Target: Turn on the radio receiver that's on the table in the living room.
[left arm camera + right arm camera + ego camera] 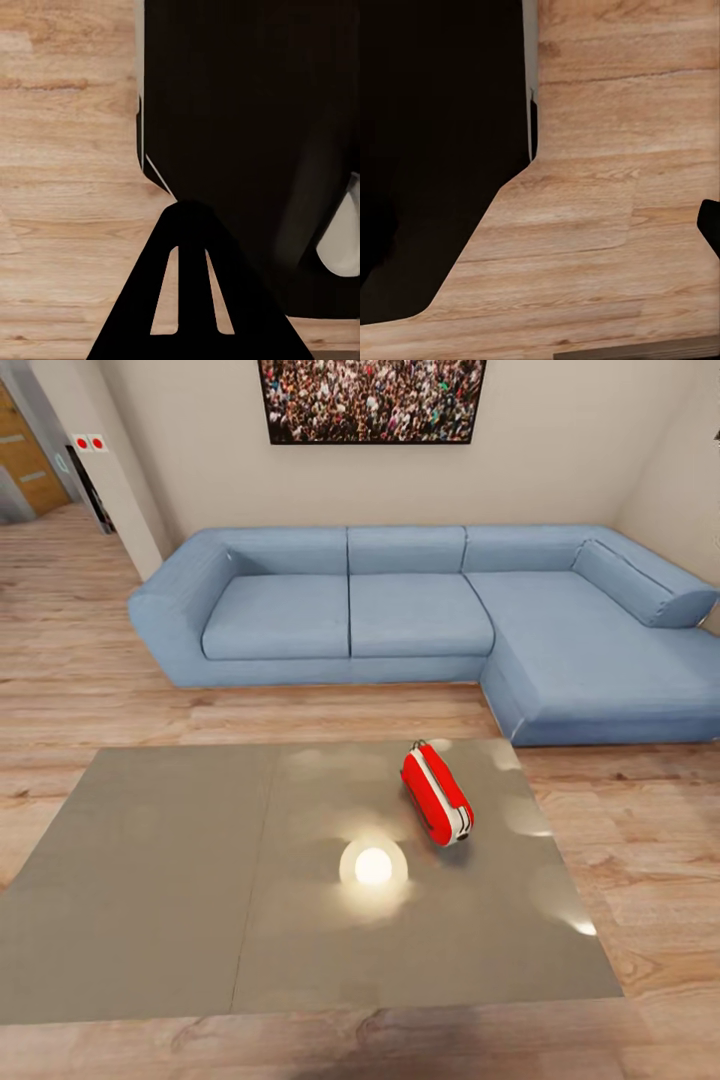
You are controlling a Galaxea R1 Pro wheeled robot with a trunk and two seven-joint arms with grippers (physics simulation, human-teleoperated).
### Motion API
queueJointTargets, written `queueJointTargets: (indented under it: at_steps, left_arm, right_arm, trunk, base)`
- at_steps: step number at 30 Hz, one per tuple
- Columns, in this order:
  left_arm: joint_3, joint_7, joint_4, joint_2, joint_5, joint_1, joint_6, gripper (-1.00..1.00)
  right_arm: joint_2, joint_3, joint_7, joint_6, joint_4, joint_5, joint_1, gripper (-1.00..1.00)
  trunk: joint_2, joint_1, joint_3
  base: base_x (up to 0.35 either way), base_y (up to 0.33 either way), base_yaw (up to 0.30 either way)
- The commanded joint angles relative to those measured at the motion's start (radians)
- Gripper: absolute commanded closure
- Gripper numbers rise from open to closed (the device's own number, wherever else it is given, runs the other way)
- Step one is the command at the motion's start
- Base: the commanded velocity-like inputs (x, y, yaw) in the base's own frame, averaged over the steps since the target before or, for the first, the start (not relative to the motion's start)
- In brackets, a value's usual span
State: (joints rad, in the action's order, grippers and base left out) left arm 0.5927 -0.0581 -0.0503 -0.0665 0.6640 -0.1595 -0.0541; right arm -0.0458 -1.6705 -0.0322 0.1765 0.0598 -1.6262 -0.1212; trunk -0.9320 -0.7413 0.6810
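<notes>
The red radio receiver (437,794), with its white side band, lies on the right half of the glossy grey table (150,880), a little behind a bright lamp reflection. It stands alone, with no arm near it in the head view. In the left wrist view my left gripper (191,214) is a dark wedge with two slots, its fingers pressed together over the wood floor beside the robot's black body (247,97). In the right wrist view a small dark piece of my right gripper (711,225) sits at the frame's edge.
Behind the table stands a blue L-shaped sofa (420,610), with its long arm at the right. Above the sofa a crowd picture (372,398) hangs on the beige wall. Light wood floor (90,670) surrounds the table, and a doorway opens at the far left.
</notes>
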Motion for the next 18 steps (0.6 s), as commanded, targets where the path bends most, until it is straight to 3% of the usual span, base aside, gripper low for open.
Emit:
queueJointTargets:
  at_steps: [1, 18]
  left_arm:
    - [0.001, 0.0, -0.002, 0.0, -0.002, 0.0, -0.001, 1.0]
    - [0.005, 0.0, -0.009, -0.002, -0.009, 0.0, -0.003, 1.0]
  right_arm:
    - [0.0, 0.0, 0.0, 0.0, 0.0, 0.0, 0.0, -1.0]
    - [0.001, 0.0, 0.0, -0.001, 0.0, -0.001, 0.0, -1.0]
  trunk:
    - [0.0, 0.0, -0.002]
    - [0.0, 0.0, -0.029]
  base:
    - [0.0, 0.0, 0.0]
    - [0.0, 0.0, 0.0]
